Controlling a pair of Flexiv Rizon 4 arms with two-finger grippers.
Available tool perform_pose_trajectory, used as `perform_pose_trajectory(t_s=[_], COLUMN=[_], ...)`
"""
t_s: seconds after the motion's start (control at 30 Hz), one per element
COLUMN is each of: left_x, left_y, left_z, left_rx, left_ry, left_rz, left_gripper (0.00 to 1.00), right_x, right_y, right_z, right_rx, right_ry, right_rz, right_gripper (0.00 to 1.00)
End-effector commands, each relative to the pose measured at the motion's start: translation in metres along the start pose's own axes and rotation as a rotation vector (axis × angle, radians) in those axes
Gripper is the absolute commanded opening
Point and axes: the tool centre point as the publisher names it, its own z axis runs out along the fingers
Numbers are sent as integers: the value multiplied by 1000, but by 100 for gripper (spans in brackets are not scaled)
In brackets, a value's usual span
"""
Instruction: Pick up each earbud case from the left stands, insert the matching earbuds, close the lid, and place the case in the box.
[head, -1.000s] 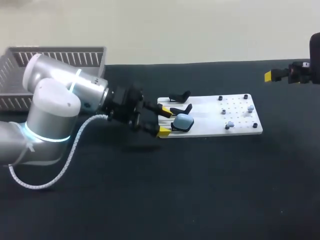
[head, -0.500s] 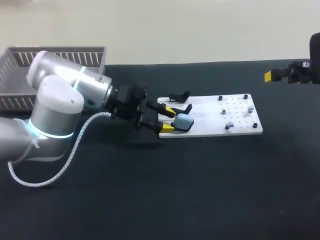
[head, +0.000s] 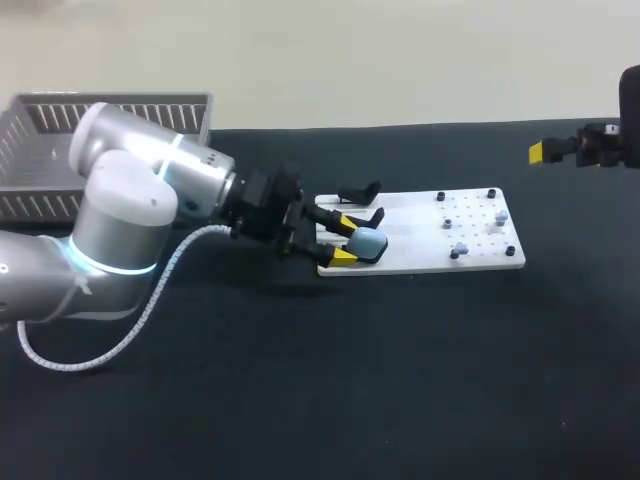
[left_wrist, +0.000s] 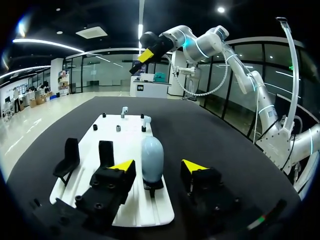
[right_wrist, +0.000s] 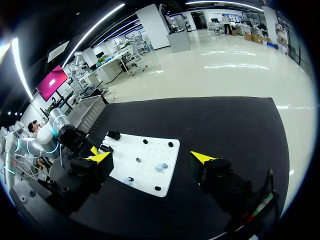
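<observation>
Placement of the pale blue earbud case (head: 368, 243) is seen at the eight o'clock corner of the white board (head: 420, 215), where it is stood upright on the nearest of three black stands. A bare stand (head: 365, 216) is found just at its twelve o'clock, and a second bare stand (head: 360, 190) beyond that.

The left gripper (head: 341, 240) is brought in from nine o'clock with its fingers spread wide, one to each side of the case. In the left wrist view a gap is shown between the case and at least one finger, so nothing is gripped.

Small pale earbuds (head: 460, 248) are set among black pegs at the three o'clock end of the board.

The right gripper (right_wrist: 150, 157) is held well apart, near the two o'clock edge of the black table (head: 400, 380), fingers wide and nothing between them. The slatted box (head: 60, 150) is placed at ten o'clock.
</observation>
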Motion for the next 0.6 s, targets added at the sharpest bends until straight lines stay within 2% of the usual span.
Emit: perform_pose_trajectory(t_s=[0.03,0.27,0.33,0.4,0.6], left_x=[1,1,1,1,0], left_y=[2,1,1,1,1], left_z=[3,3,3,3,5], left_rx=[6,7,4,4,8], left_ry=[-1,1,2,4,5], left_rz=[1,-3,-4,-4,0], left_gripper=[63,62,59,48,45], right_x=[0,0,0,0,0], right_y=[0,0,0,0,0], right_z=[-1,-1,-1,-1,-1], right_rx=[1,1,1,1,1], right_ry=[1,1,1,1,1], right_rz=[-1,-1,-1,-1,-1], right_gripper=[100,100,100,100,100])
